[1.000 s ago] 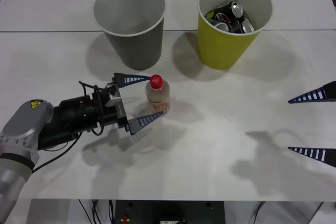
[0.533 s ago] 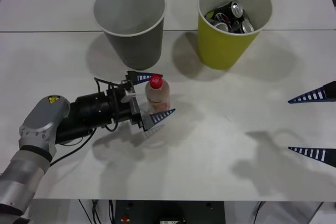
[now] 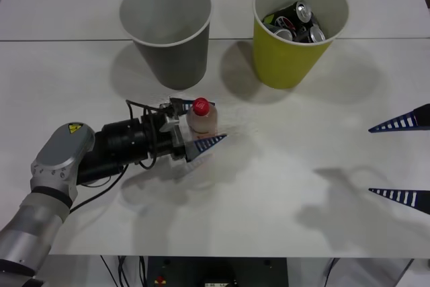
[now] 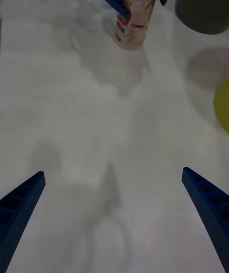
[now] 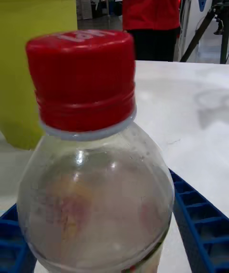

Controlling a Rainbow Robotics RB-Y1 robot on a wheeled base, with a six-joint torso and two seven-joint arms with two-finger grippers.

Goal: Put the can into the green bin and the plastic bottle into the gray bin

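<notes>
2 fingers of left pincer (image 3: 196,123) closing around upright plastic bottle (image 3: 200,118), right pincer (image 3: 402,160) released

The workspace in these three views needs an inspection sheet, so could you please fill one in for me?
Surface: white table, seam across the far side.
Job's things: plastic bottle upright on the table; gray bin upright, nothing seen inside; green bin upright, holding cans.
Clutter: nothing seen.
Grippers: left gripper with jaws on either side of the bottle's body, near the gray bin; right gripper open, at the table's right edge.
Cables: black cables looping over the left wrist.
Surroundings: a person in red stands beyond the table.
</notes>
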